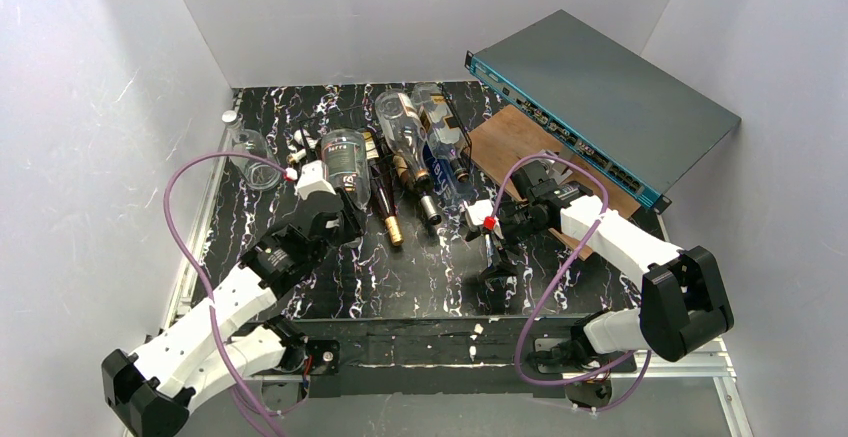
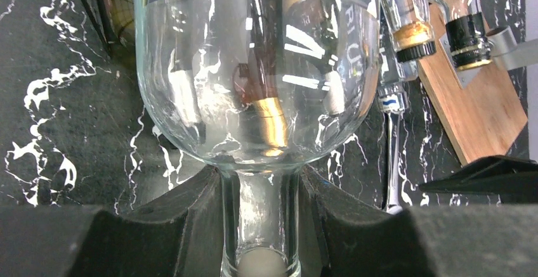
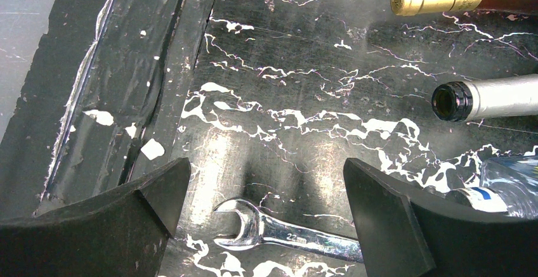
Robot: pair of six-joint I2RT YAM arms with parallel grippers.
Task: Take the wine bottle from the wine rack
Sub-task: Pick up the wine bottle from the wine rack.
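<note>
Your left arm lay extended toward 1 o'clock, left gripper [image 2: 261, 194] pinching the neck of the clear wine bottle [image 2: 254, 87] at the 9 o'clock end of the bottle row, the wine rack [image 1: 458, 129] wire showing at 3 o'clock, while your right gripper [image 3: 266, 175] hung spread above a wrench [image 3: 279, 232].

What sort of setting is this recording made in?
Probably a robot test booth, not a home: white panel walls box in a black marbled table, where a wine rack of bottles sits beside a grey network switch.
</note>
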